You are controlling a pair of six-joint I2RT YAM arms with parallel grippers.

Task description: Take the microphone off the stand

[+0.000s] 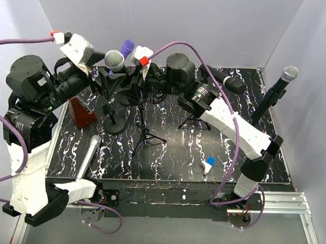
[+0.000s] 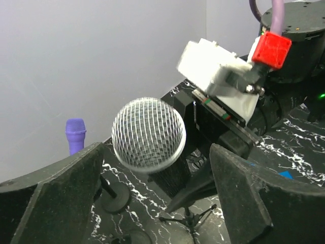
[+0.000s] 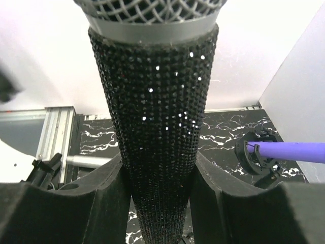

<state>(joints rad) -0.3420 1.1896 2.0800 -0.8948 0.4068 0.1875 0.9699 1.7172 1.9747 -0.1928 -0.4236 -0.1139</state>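
The microphone [image 1: 114, 60] has a silver mesh head and a black glittery body [image 3: 155, 117], and it is held upright in the air above the back left of the table. My right gripper [image 3: 157, 178] is shut on that body, with both pads pressed against its sides. My left gripper [image 2: 157, 175] is open, and the mesh head [image 2: 148, 134] sits between its fingers [image 2: 66, 193] with gaps on both sides. Below them stands the black tripod stand [image 1: 146, 135], also in the left wrist view [image 2: 190, 219]. The microphone's lower end is hidden, so I cannot tell if it sits in the stand's clip.
A purple microphone [image 1: 127, 47] sits in a clip behind the grippers. A round-base stand [image 1: 115, 123] is to the left of the tripod. A silver microphone [image 1: 89, 154] lies at the front left, a black one [image 1: 228, 80] at the back right. Another microphone stands on the far right [image 1: 289, 73].
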